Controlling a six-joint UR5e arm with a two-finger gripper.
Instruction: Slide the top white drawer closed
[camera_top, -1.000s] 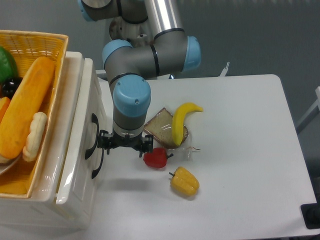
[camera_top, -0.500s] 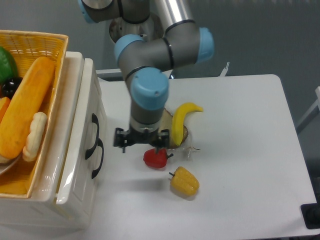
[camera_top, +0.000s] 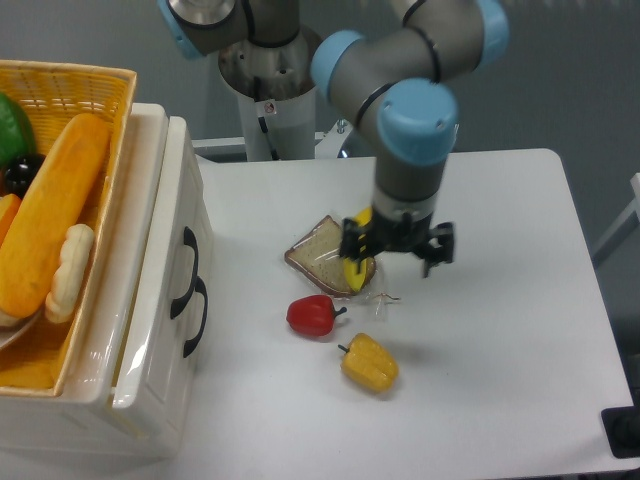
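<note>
The top white drawer (camera_top: 150, 300) looks like glossy, smooth plastic, and its handle (camera_top: 183, 273) is black. The basket (camera_top: 95, 85) is yellow woven wicker with a rough surface. The table (camera_top: 500, 330) is matt white, and the red pepper (camera_top: 312, 315) shines like plastic.

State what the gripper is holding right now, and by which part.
Nothing is held. The gripper hangs open above the banana and bread slice, well away from the top white drawer.

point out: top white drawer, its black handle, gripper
top white drawer (camera_top: 172, 190): fixed camera, on its glossy front panel above the handle.
black handle (camera_top: 183, 272): fixed camera, on the arch's middle.
gripper (camera_top: 396, 250): fixed camera, midway between its fingertips, above the table.
</note>
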